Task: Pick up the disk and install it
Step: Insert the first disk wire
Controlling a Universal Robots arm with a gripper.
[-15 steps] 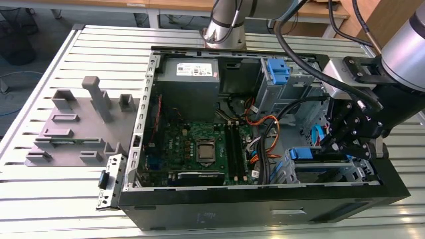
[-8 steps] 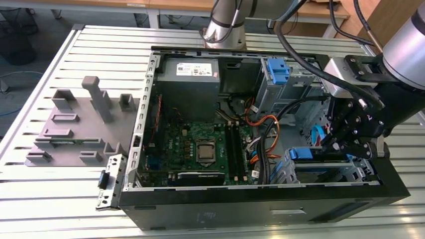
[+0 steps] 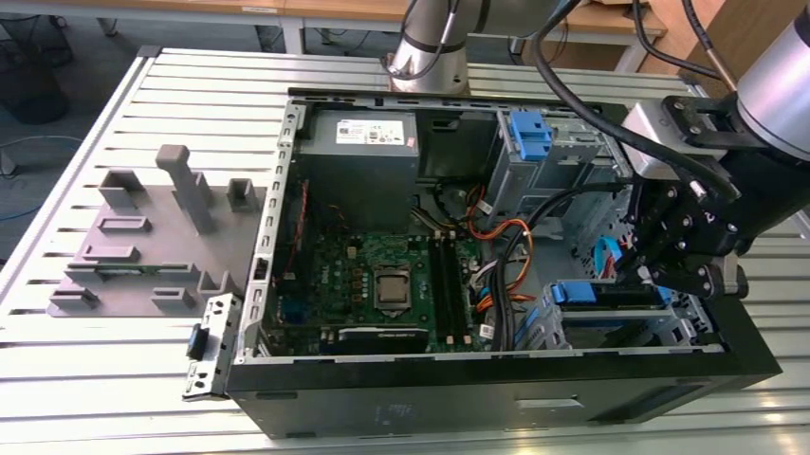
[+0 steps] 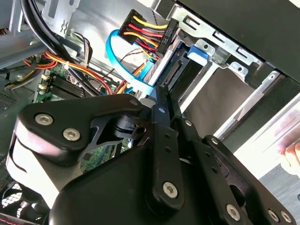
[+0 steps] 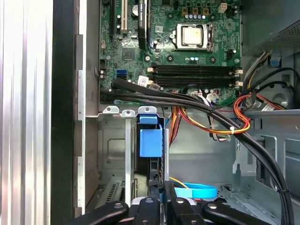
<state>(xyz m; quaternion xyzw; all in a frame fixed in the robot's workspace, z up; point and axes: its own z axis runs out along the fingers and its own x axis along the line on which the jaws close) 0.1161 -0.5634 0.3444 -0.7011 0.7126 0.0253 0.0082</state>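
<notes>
1. Lower right of the exterior view: the gripper [image 3: 677, 277] hangs inside the open computer case [image 3: 379, 408], directly above the drive cage [image 3: 620, 322] at the case's front corner.
2. The disk [image 3: 608, 296] sits edge-up in that cage; its blue carrier tab shows just left of the gripper's fingertips.
3. First wrist view: the disk [image 5: 151, 140] stands in the lower centre of the frame, slotted between the cage's metal rails, its blue carrier tab facing the camera. The gripper [image 5: 161, 206] sits at the bottom edge, its fingers drawn close together and lined up on the disk's near edge. Contact cannot be confirmed.
4. Second wrist view: the disk [image 4: 176, 70] lies at upper centre, beyond the narrow fingers [image 4: 164, 117].
5. Motherboard [image 3: 379, 275] occupies the case centre, well apart from the gripper.
</notes>
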